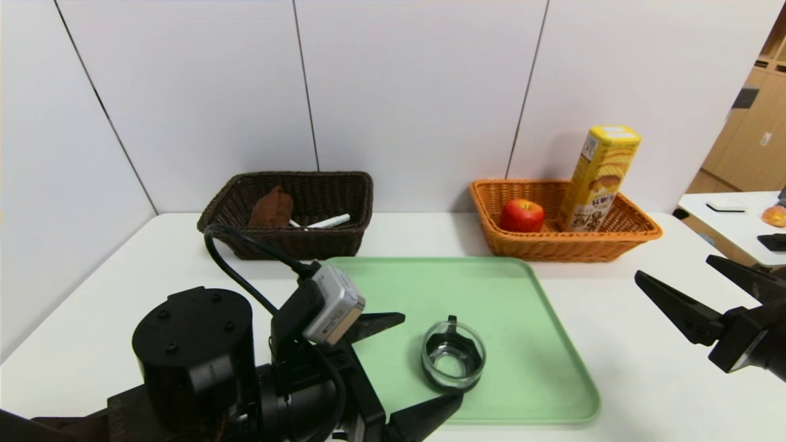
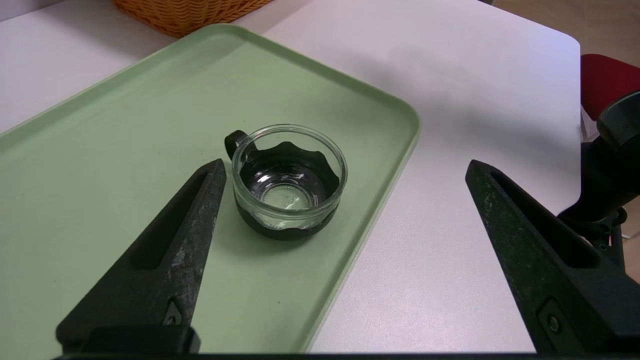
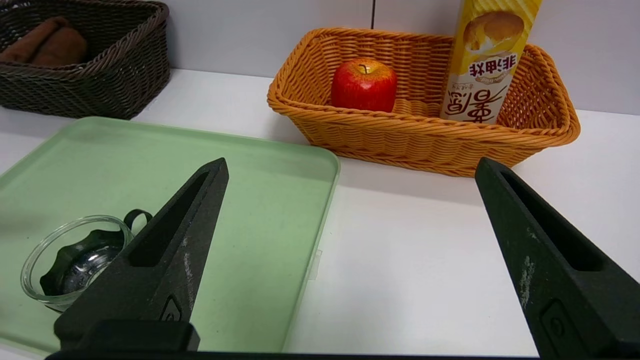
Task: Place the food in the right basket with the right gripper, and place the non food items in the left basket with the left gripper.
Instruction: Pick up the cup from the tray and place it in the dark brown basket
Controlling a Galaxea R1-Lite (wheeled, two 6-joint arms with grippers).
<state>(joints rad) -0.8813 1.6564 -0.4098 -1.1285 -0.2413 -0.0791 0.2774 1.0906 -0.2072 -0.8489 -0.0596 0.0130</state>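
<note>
A glass cup with a black sleeve and handle [image 1: 453, 356] stands on the green tray [image 1: 491, 288], near its front. My left gripper [image 1: 430, 359] is open, low over the tray's front, with the cup just ahead between its fingers, close to the far one; the left wrist view shows the cup [image 2: 287, 182] beside one finger [image 2: 185, 240]. My right gripper [image 1: 674, 267] is open and empty over the bare table right of the tray. The dark left basket [image 1: 307, 245] holds a brown cloth [image 1: 271, 209] and a white pen [image 1: 328, 221]. The orange right basket [image 1: 552, 245] holds a red apple [image 1: 522, 216] and a yellow snack box [image 1: 599, 178].
A white wall runs behind the baskets. A second table [image 1: 731, 227] with small objects stands at the far right. A red chair [image 2: 607, 80] shows beyond the table's edge in the left wrist view. Bare table lies between tray and right gripper.
</note>
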